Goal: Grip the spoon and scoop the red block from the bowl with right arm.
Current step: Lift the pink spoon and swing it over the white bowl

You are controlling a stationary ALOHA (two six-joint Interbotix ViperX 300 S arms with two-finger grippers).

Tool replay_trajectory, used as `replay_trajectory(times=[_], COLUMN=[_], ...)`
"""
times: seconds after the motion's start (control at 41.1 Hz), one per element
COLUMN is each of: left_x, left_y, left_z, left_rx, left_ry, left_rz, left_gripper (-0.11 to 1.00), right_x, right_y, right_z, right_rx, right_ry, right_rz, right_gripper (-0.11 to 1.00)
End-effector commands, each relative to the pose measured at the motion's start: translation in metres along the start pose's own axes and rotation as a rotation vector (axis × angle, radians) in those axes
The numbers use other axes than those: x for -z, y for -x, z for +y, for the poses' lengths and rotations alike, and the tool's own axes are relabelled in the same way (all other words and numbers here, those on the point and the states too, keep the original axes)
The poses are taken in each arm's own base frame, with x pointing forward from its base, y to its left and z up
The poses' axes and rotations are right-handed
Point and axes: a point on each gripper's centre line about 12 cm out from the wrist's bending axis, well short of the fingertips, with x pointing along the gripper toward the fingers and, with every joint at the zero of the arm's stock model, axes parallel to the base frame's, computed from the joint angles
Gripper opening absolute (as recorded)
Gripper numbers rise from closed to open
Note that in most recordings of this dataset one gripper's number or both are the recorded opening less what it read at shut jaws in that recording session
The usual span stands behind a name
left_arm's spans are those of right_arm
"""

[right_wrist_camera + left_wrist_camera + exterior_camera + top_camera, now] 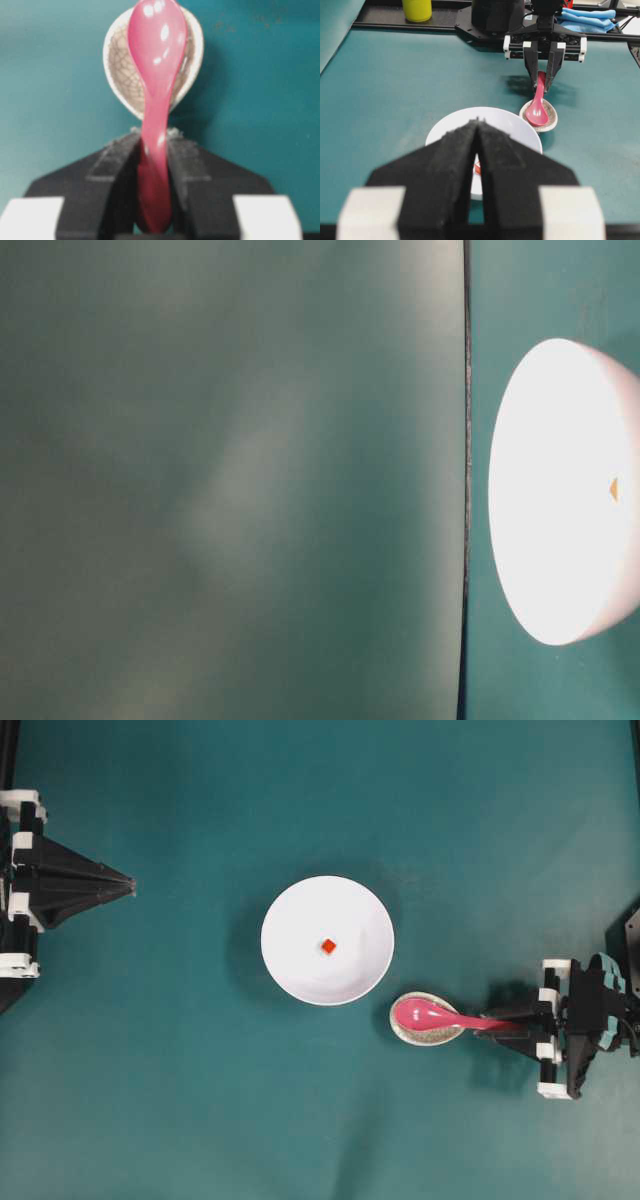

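1. The right gripper (500, 1023) is clamping the handle of the spoon (432, 1014); in the right wrist view both fingers are pressing against the pink handle on either side, with the scoop pointing straight out ahead of the fingertips.
2. The spoon's scoop is sitting over the small speckled dish (405, 1030), and whether it is resting in the dish or hanging just above it cannot be told.
3. The spoon's long axis is running roughly across the overhead view, scoop end toward the bowl (290, 965), handle end toward the right arm.
4. The bowl is standing just beside the speckled dish, on the far side from the right gripper and a little toward the top of the overhead view; the red block (328, 946) is lying near the bowl's middle, well apart from the spoon.
5. The spoon looks glossy magenta-pink with a deep oval scoop; the block is a tiny red-orange cube, far smaller than that scoop.
6. The left gripper (128, 887) is closed on nothing, well apart from the bowl at the opposite edge; the right arm is plainly the nearer one.
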Motion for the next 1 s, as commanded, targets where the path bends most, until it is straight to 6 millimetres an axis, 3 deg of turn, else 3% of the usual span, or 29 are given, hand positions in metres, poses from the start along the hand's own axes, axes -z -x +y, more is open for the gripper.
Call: replay_trajectory(times=[0.0, 0.195, 0.389, 0.706, 0.973], left_x=[-0.008, -0.008, -0.01, -0.012, -0.012], left_y=[-0.002, -0.002, -0.002, -0.001, -0.002], left_z=[0.001, 0.0, 0.0, 0.0, 0.0], left_rx=[-0.003, -0.002, -0.002, -0.002, -0.002], left_ry=[0.0, -0.003, -0.003, -0.001, -0.001], left_rz=[-0.021, -0.021, -0.028, -0.038, -0.037], left_gripper=[0.0, 0.0, 0.0, 0.0, 0.0], right_x=[-0.004, -0.011, -0.038, -0.116, -0.18], right_y=[0.0, 0.002, 0.01, 0.021, 0.011], right_z=[0.004, 0.007, 0.015, 0.015, -0.014], right_rx=[-0.014, -0.027, -0.072, -0.11, -0.117], right_ry=[-0.002, -0.009, -0.021, -0.109, -0.236], right_rz=[-0.026, -0.046, -0.121, -0.212, -0.087], right_gripper=[0.22, 0.21, 0.21, 0.21, 0.21])
